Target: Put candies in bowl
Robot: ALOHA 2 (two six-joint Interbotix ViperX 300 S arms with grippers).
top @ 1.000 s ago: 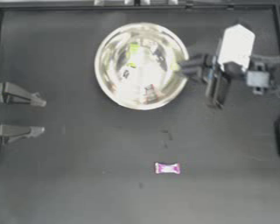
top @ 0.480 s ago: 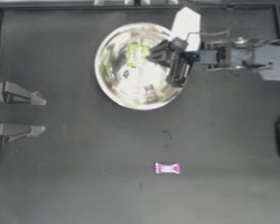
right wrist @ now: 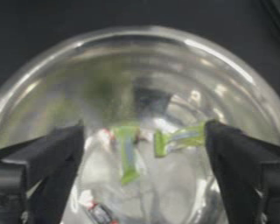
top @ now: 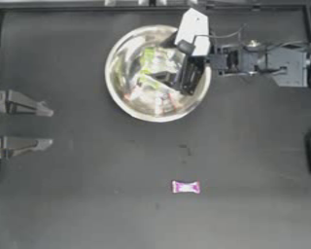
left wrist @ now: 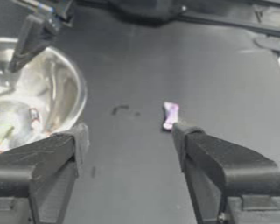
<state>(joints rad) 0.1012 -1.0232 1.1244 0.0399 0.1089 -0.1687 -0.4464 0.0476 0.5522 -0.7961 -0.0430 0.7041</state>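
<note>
The right pincer (top: 178, 78) is seen over the bowl (top: 119, 97), in the upper middle of the top view, its jaws held apart with nothing between them; in the right wrist view two yellow-green candies (right wrist: 127, 153) lie inside the bowl between the jaws, apparently free of them, so a drop-off is judged to be just finished, though this cannot be confirmed from the reflections. Other wrapped shapes are glimpsed lower in the bowl, but their number cannot be told.

One pink candy (top: 186, 186) is left on the table (top: 67, 204), in the lower middle of the top view, well apart from the bowl; its long axis is laid across the frame, left to right, with a twisted end at each side. In the left wrist view it (left wrist: 170, 115) appears beyond the left arm's own jaws, near the tip of one.

The left pincer (top: 44, 127) is parked at the left edge of the top view, its jaws apart and empty.

The next move is judged to call for a lift clear of the bowl's rim and a reach down the frame to the pink candy; the jaws would best be closed across its short middle, so the wrist should be turned until they straddle it from above and below in the frame.
</note>
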